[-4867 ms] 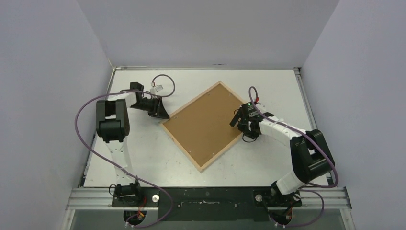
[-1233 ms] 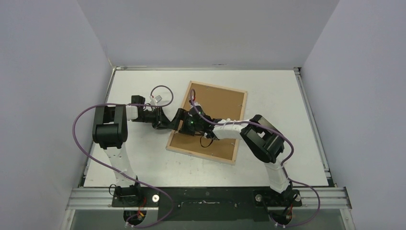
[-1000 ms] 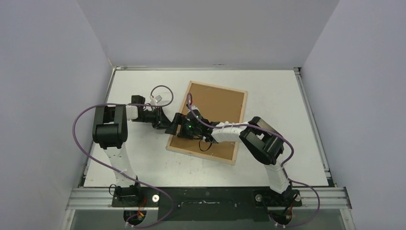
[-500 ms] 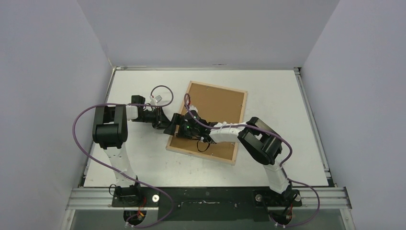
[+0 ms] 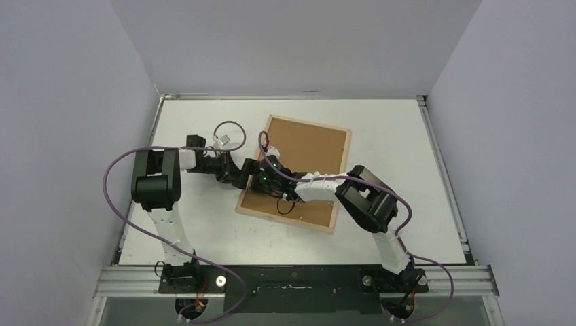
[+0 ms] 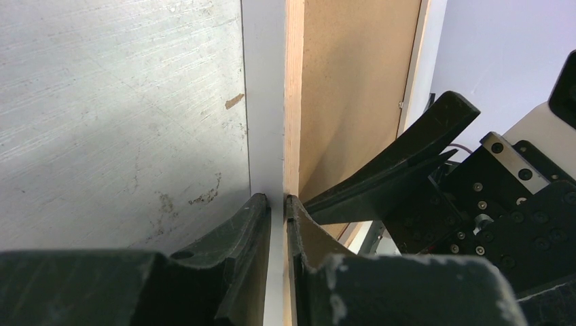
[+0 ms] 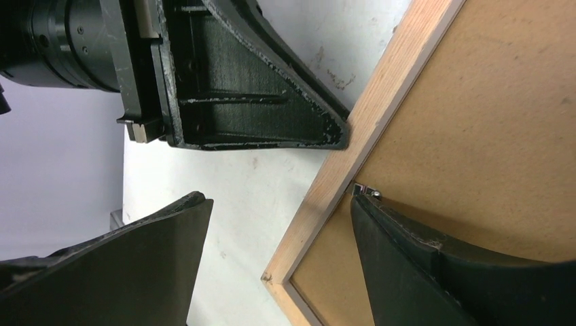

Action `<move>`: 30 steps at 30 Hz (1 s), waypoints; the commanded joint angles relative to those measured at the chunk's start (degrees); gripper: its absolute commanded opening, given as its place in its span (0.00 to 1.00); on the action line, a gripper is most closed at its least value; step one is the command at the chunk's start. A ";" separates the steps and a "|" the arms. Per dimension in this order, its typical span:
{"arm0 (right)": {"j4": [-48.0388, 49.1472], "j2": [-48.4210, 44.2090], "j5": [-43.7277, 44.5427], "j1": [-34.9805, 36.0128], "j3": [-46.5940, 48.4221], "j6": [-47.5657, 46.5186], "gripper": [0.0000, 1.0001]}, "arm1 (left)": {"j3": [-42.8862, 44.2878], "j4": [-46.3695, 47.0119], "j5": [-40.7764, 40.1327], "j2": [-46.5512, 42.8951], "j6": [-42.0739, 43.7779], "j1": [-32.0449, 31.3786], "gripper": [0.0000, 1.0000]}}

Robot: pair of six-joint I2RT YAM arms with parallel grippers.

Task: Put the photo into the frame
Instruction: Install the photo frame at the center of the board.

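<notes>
Closely — left end effector (image 6: 277,200) against the frame (image 7: 380,112), right end effector (image 7: 278,204) astride

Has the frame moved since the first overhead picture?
Yes. The frame has turned counter-clockwise: it lay cornerwise to the table's far edge, and its short side now runs nearly along it.

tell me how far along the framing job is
Done: nothing visible; the frame lies back up with the backing in, no photo in view. In hand: left pincer tips at its left bar, right pincer open astride it by a clip. Left, likely: open the back, insert the photo.
</notes>
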 commanded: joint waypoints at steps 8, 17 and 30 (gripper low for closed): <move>8.08 0.44 5.68 0.65 -0.34 -4.55 0.77 | 0.37 0.25 1.47 -0.89 0.11 -0.32 0.13; 6.87 -13.46 3.67 -0.96 -7.80 -5.86 0.79 | 0.47 -1.87 2.89 -4.27 -0.36 0.76 0.13; -2.85 -30.45 3.91 -14.80 -22.96 -5.90 0.82 | -5.97 2.46 5.43 -5.44 -2.79 -4.74 0.14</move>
